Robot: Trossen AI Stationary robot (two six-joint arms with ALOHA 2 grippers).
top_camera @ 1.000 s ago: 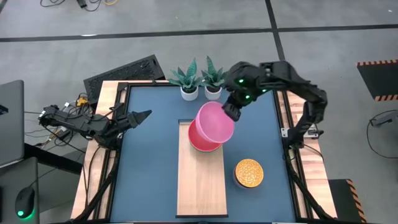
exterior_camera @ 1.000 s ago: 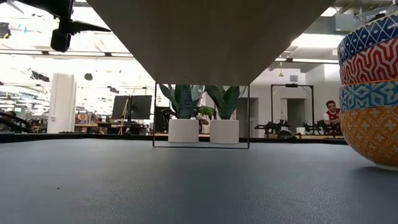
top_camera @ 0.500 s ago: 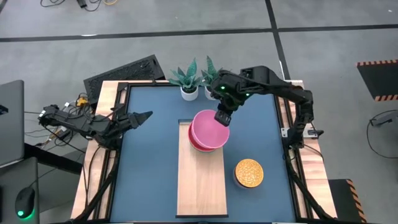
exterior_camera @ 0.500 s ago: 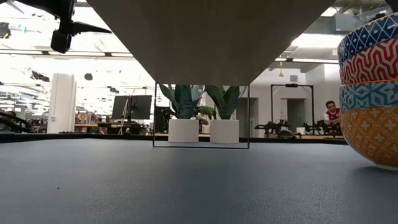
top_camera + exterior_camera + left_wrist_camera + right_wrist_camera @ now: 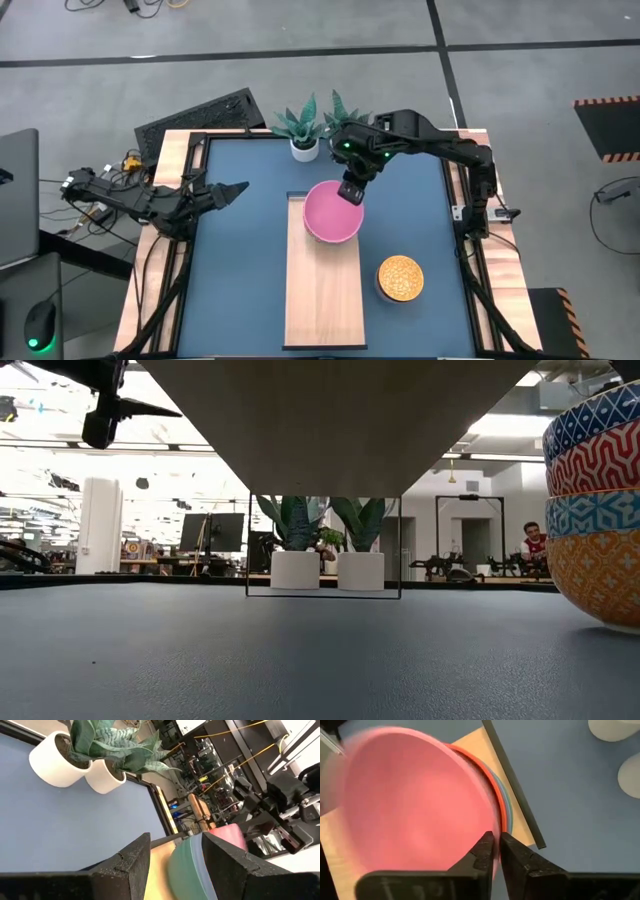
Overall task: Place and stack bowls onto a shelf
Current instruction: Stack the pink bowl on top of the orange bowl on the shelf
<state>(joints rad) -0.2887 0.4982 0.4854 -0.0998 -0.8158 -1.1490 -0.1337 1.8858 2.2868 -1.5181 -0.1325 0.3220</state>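
Observation:
A pink bowl point(image 5: 330, 212) lies on top of a stack of larger bowls at the far end of the light wooden shelf point(image 5: 322, 300). Teal and blue walls of that stack point(image 5: 187, 865) show below the pink one in the left wrist view. My right gripper point(image 5: 351, 192) is at the pink bowl's far right rim, shut on it. Several small patterned bowls point(image 5: 400, 278) stand stacked on the blue tabletop, right of the shelf. My left gripper point(image 5: 238, 188) hovers open above the table's left side, pointing at the shelf. My right gripper pinches the pink bowl's rim point(image 5: 487, 827) on its far right side, one finger inside the bowl and one outside. The fingers come from above, slanting down from the far right. The bowl sits nested in the stack beneath it, nearly level.
Two white pots with green plants point(image 5: 320, 128) stand at the table's far edge, just behind the stack. A wooden border point(image 5: 180, 250) frames the blue tabletop. In the low view the shelf point(image 5: 340, 410) shows as a raised board over the table, with the patterned stack point(image 5: 595, 500) on the right.
My right gripper has moved toward the table's left and down over the shelf's far end, still shut on the pink bowl. The bowl was tilted and held above the stack; now it has levelled out and sunk into the stack.

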